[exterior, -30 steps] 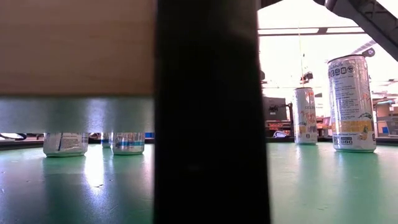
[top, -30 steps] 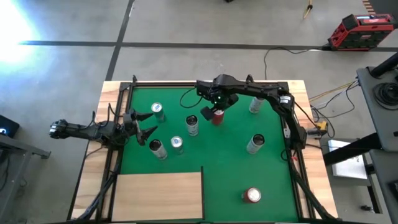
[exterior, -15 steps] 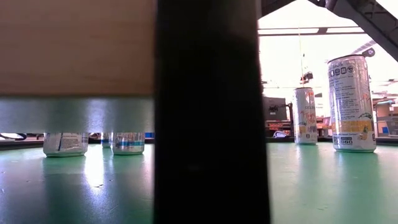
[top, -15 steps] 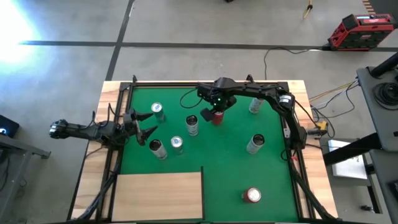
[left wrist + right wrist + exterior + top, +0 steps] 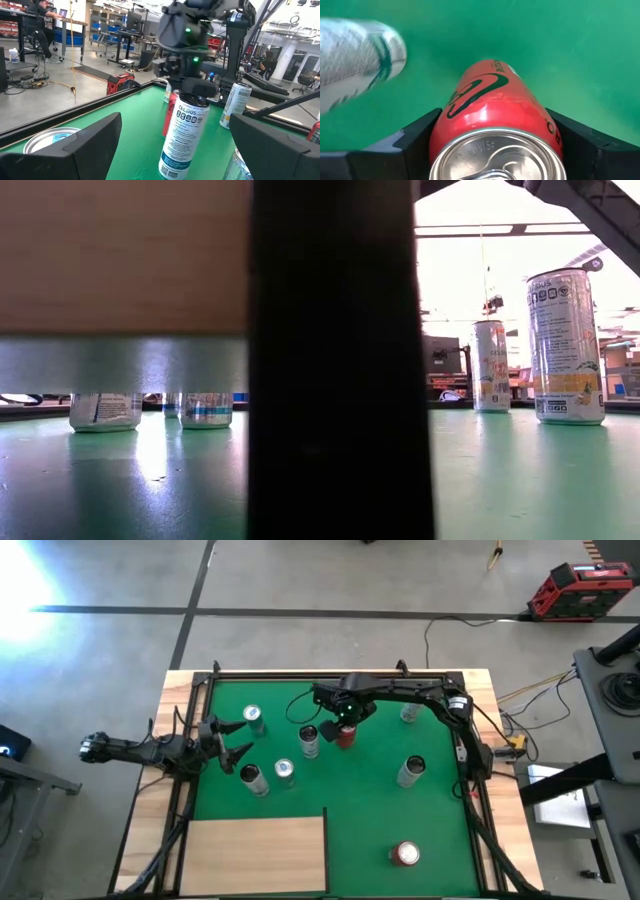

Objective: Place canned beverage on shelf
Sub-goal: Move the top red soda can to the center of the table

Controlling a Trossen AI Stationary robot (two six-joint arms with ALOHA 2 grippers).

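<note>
From above, the right gripper (image 5: pixel 344 726) sits over a red can (image 5: pixel 347 734) near the middle of the green mat (image 5: pixel 370 810), its fingers down either side of the can; the left gripper (image 5: pixel 232 739) waits at the mat's left edge with its fingers spread and nothing between them, beside a silver can (image 5: pixel 253 718); more silver cans stand on the mat and a second red-topped can (image 5: pixel 405 854) stands near the front right; the shelf (image 5: pixel 255 853), a pale wooden panel, lies at the front left, with no can on it.

From table height a dark post (image 5: pixel 335 360) fills the middle; the wooden shelf (image 5: pixel 120 255) spans the upper left, can bases show beneath it, and two tall cans (image 5: pixel 565 345) stand at right.

In the left wrist view a white-labelled can (image 5: pixel 182 135) stands between the open fingers (image 5: pixel 85 145); the right gripper hangs behind it over the red can (image 5: pixel 170 114).

In the right wrist view the red can (image 5: pixel 495 125) fills the gap between the fingers (image 5: pixel 405 145), which sit against its sides; whether the grip is firm I cannot tell.
</note>
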